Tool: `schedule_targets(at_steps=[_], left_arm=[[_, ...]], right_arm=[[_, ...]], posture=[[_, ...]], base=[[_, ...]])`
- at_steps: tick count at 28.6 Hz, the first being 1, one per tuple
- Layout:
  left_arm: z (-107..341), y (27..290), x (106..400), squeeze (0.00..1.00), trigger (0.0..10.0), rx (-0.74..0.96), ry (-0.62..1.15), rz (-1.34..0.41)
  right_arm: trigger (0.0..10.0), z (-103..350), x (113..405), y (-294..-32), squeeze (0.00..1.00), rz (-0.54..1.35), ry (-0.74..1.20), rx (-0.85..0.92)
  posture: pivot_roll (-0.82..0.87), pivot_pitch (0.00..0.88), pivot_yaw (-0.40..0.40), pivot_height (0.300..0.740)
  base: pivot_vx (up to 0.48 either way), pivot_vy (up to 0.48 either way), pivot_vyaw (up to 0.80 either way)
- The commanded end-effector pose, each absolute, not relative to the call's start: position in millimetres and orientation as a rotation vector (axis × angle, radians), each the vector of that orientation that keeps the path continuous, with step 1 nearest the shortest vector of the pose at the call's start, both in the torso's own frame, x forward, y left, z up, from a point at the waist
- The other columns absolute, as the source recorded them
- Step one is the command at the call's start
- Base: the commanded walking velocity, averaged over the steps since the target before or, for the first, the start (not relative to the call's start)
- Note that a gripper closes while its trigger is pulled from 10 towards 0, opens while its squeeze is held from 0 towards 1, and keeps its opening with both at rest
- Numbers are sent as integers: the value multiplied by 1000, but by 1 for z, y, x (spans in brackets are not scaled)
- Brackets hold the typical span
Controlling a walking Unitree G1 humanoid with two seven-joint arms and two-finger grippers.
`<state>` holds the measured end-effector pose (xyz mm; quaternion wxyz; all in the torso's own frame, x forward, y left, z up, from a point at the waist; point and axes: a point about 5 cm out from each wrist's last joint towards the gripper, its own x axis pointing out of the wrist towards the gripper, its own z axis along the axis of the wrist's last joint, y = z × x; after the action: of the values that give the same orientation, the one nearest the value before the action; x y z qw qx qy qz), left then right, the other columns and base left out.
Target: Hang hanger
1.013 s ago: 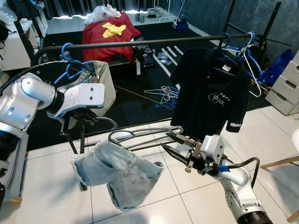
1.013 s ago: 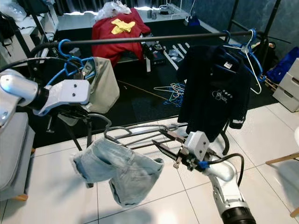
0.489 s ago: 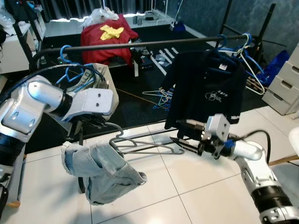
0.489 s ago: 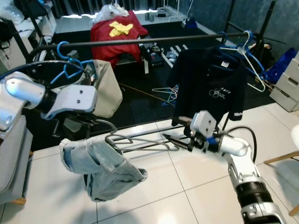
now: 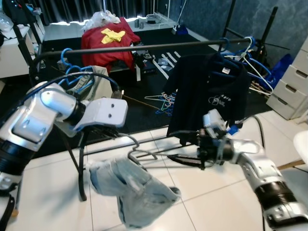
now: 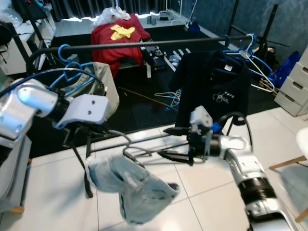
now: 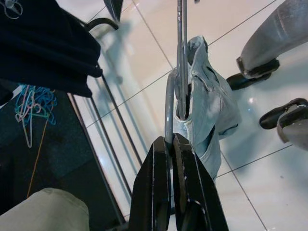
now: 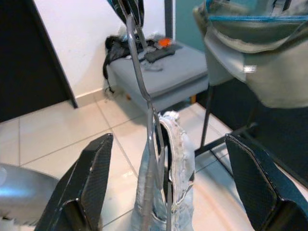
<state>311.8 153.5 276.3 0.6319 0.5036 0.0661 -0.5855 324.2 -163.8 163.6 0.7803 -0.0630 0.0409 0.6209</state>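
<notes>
Left claw (image 7: 171, 144) is pinched tight on the hook of the grey hanger (image 5: 149, 155). Light blue jean shorts (image 5: 134, 192) hang from the hanger, just past my left claw's fingers and above the white floor (image 5: 216, 192). My right claw (image 8: 163, 192) is spread wide open, with the hanger between its fingers, not touching. Beyond both claws runs the black rail (image 5: 144, 46), with a dark shirt (image 5: 207, 96) hanging on it.
</notes>
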Motion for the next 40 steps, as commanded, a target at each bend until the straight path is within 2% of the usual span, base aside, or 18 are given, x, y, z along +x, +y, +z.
schedule_targets(at_steps=[1,2,4,9,10,13,14,15,27,35,36,37,38,39,40], left_arm=[[280,150,310,0,0,1160,137,-1351],[280,149,310,0,0,1165,136,-1354],[280,149,310,0,0,1165,136,-1354],[284,147,311,0,0,1181,136,-1348],[285,147,312,0,0,1184,136,-1345],[285,147,312,0,0,1184,136,-1345],[286,147,312,0,0,1186,135,-1344],[286,147,312,0,0,1188,135,-1342],[286,147,314,0,0,1194,134,-1332],[289,147,316,0,0,1193,87,-1282],[294,145,319,0,2431,1187,15,-1226],[296,145,321,855,10000,1154,-30,-1189],[296,145,321,855,10000,1154,-30,-1189],[298,145,322,1000,10000,1130,-55,-1167],[298,145,322,1000,10000,1130,-55,-1167]], right_arm=[[10000,160,326,-161,0,1353,113,-168],[10000,155,329,-157,0,1366,144,-223],[10000,155,329,-157,0,1366,144,-223],[10000,148,327,-152,0,1461,319,-282],[8392,148,326,-151,0,1483,351,-286],[8392,148,326,-151,0,1483,351,-286],[3333,148,327,-150,0,1495,367,-289],[0,148,328,-150,0,1501,381,-298],[0,150,336,-150,0,1479,346,-364],[0,150,335,-147,0,1427,237,-355],[0,150,335,-147,0,1410,200,-341],[0,149,333,-145,0,1387,150,-323],[0,149,333,-145,0,1387,150,-323],[0,148,332,-145,0,1370,117,-311],[0,148,332,-145,0,1370,117,-311]], posture=[[-151,72,-16,740],[-148,74,-19,740],[-148,74,-19,740],[-143,85,-31,740],[-143,85,-31,740],[-143,85,-31,740],[-144,86,-32,740],[-145,87,-32,740],[-148,86,-30,740],[-152,79,-26,740],[-152,76,-28,740],[-151,75,-25,740],[-151,75,-25,740],[-151,75,-25,740],[-151,75,-25,740]], base=[[0,0,0],[0,0,0],[0,0,0],[0,0,0],[0,0,0],[0,0,0],[0,0,0],[0,0,0],[0,0,0],[0,0,0],[0,0,0],[0,0,0],[0,0,0],[0,0,0],[0,0,0]])
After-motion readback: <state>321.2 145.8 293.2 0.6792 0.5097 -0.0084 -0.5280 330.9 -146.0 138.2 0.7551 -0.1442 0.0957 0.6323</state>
